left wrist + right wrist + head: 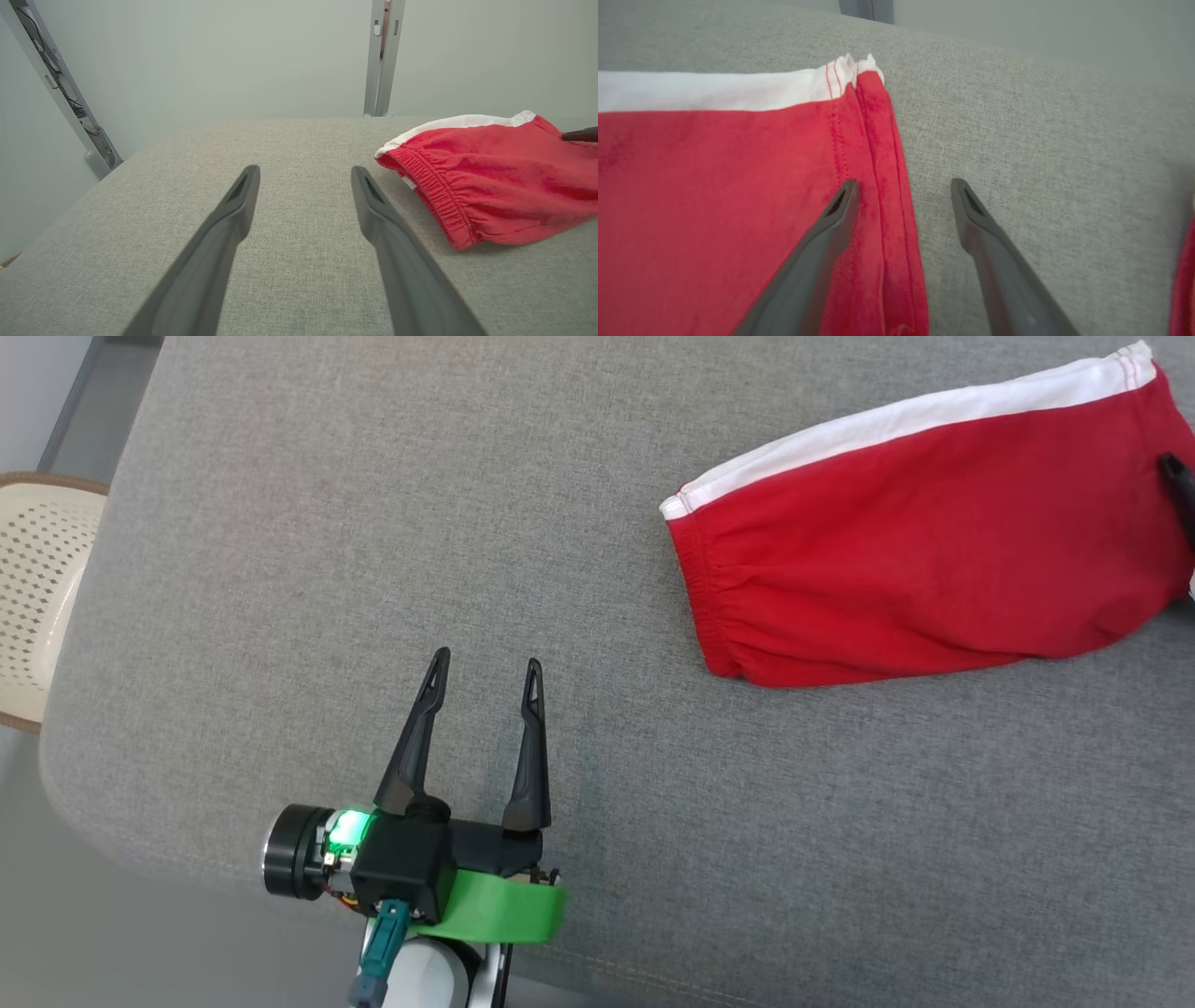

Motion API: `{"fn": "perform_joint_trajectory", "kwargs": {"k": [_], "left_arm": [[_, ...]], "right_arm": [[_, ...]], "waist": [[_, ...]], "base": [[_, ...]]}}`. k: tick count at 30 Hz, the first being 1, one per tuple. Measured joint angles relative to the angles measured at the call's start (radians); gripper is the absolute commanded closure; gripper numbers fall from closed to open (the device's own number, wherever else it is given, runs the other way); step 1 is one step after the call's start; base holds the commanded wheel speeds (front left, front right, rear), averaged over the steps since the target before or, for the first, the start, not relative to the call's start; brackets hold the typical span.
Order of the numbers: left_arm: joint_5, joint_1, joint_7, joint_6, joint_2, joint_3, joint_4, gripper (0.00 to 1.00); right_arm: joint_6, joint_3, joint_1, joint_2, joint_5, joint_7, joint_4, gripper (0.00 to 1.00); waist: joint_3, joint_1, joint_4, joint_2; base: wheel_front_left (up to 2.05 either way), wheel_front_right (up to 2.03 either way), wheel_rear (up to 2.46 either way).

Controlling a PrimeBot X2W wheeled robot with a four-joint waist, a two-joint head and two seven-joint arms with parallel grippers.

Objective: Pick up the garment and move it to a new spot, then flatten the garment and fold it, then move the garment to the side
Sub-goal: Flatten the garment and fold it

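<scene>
**tinker_a:** So where are we with the shorts? We see the red garment (924,541) lying flat, white band along its far edge, up in the right part of the gray fabric-covered desk (373,523). The elastic waistband points toward the middle and the hem end sits out by the right edge.

**benchrat:** Yep, and it looks doubled over to us. The right wrist view shows two layers stacked at the hem. We'd guess the fold is done and what's left is the shift to the side. Or this spot already is the side, we honestly can't say which.

**tinker_a:** The right fingers (822,252) are spread, nothing pinched. One is over the red hem and the other over bare desk, so they straddle that edge. Handy spot if we want to nip the hem and drag. We can't tell whether that one finger actually touches the cloth.

**benchrat:** The left fingers (420,728) are spread too, and empty. They hover over bare desk near the front, well apart from the waistband. We reckon that arm is parked there so it can't snag the fold. A cream perforated basket (37,597) sits off the desk's left end and doesn't look involved.
</scene>
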Motion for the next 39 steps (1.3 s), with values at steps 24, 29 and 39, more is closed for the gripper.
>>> {"fn": "perform_joint_trajectory", "kwargs": {"k": [24, 29, 39], "left_arm": [[0.019, 0.006, 0.000, 0.004, -0.002, 0.030, 0.034, 0.00], [0.025, 0.019, 0.000, 0.001, -0.002, 0.045, 0.033, 0.00], [0.027, 0.023, 0.000, -0.014, -0.002, 0.057, 0.043, 0.00]], "right_arm": [[0.001, 0.060, 0.118, 0.000, 0.109, -0.014, -0.098, 1.00], [0.001, 0.067, 0.149, -0.052, 0.069, -0.047, -0.100, 1.00], [0.001, 0.046, 0.101, 0.022, -0.058, -0.083, -0.130, 1.00]], "waist": [[-0.037, 0.0000, -0.114, 0.0000], [-0.074, 0.0000, -0.170, 0.0000], [-0.122, 0.0000, -0.229, 0.0000]], "base": [[0.00, 0.00, 0.00], [0.00, 0.00, 0.00], [0.00, 0.00, 0.00]]}}
